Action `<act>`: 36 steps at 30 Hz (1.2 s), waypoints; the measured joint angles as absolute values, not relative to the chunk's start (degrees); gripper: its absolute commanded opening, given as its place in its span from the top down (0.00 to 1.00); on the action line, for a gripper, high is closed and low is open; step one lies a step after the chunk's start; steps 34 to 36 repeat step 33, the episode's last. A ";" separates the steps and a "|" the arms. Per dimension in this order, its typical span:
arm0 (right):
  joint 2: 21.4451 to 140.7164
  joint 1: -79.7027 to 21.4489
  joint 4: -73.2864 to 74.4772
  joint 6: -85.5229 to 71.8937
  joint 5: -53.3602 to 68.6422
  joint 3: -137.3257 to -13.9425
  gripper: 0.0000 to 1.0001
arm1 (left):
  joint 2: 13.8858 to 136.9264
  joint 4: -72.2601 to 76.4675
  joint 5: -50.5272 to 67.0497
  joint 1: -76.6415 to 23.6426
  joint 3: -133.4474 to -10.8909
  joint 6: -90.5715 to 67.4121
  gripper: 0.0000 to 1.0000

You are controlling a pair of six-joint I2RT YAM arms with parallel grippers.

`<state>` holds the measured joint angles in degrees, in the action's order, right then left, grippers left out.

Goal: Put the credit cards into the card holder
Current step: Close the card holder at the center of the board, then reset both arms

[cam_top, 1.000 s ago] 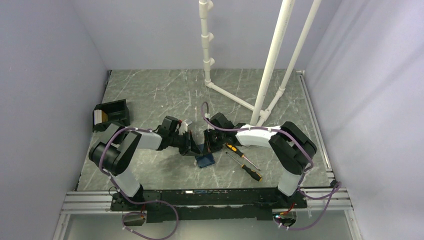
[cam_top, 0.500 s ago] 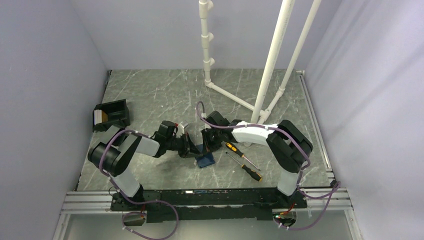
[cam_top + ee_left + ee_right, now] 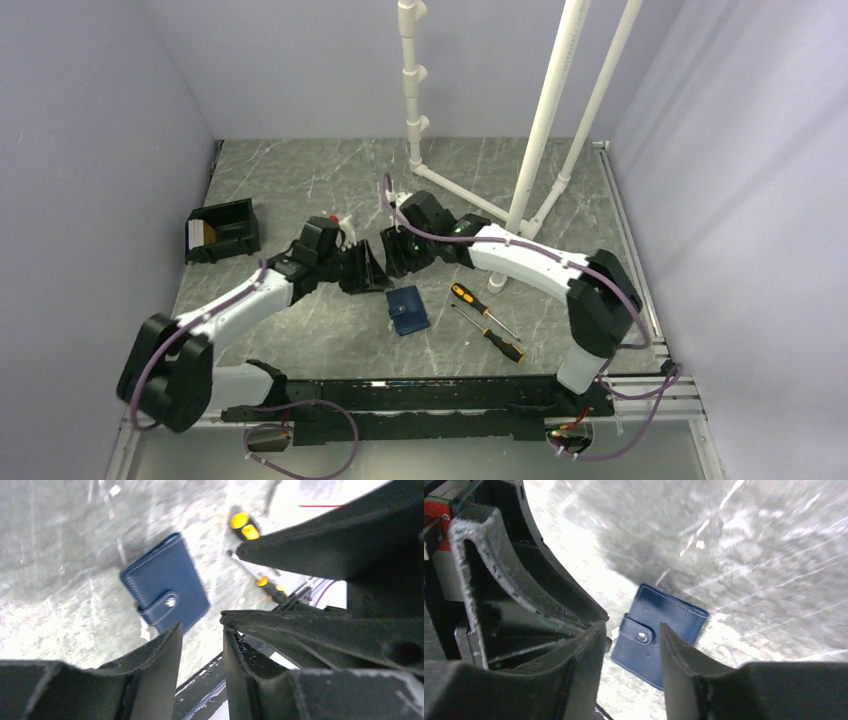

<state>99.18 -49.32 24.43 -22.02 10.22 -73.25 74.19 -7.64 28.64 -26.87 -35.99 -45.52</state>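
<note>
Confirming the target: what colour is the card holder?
Card holder: navy blue, clearest in left wrist view.

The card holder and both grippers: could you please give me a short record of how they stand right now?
card holder: closed, clasp tab fastened, lying flat on the table
left gripper: open, empty, not touching the holder
right gripper: open, empty, close beside the left one
screwdrivers: two, right of the holder, apart from it
black box: at the table's left edge

arms [image 3: 525, 262]: black joints, white links | cables [image 3: 384, 200]: purple (loose loops) | fingers [image 3: 684, 670]: scuffed black
</note>
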 measured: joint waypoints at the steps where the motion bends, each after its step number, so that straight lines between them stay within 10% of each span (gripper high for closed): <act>1: 97.45 -49.32 24.69 -21.15 9.23 -74.24 0.43 | 71.66 -10.72 28.03 -26.85 -38.39 -44.36 0.52; 7: 89.01 -49.47 27.18 -18.59 7.92 -74.46 0.32 | 58.67 -22.74 24.73 -26.81 -44.42 -40.49 0.32; 11: 81.84 -52.03 30.35 -15.70 6.92 -74.35 0.02 | 49.76 -32.36 20.71 -26.81 -49.52 -37.98 0.24; 14: 76.38 -54.04 33.04 -13.06 6.46 -76.25 0.00 | 46.13 -39.66 17.80 -26.81 -58.04 -35.31 0.01; 36: 39.68 -55.05 25.32 -4.29 -14.74 -87.94 0.00 | 37.67 -47.75 7.22 -26.74 -94.67 -23.11 0.00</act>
